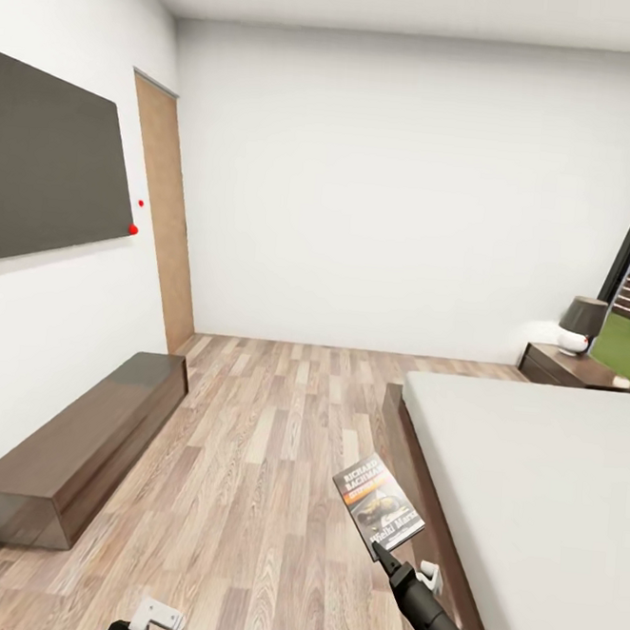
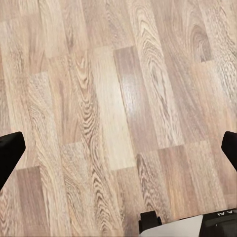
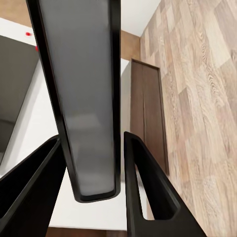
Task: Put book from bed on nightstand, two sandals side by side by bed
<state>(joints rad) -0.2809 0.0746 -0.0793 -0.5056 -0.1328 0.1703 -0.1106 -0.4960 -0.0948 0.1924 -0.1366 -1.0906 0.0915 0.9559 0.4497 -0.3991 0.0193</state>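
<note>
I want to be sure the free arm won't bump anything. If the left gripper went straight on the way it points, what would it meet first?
The left gripper, fingers wide apart, points down at bare wood floor; it would likely meet the floor first, with nothing between.

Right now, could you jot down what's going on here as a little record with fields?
Room: bedroom with white walls and wood-plank floor
Right gripper: shut on the book, held up above the floor beside the bed
Left gripper: open, nothing between its fingers, plank floor beneath it
Bed: grey mattress, bare in the part seen
Nightstand: at the far end of the bed, with a lamp on top
Bench: long, low, dark, along the left wall
Book placed on nightstand: not yet
</note>
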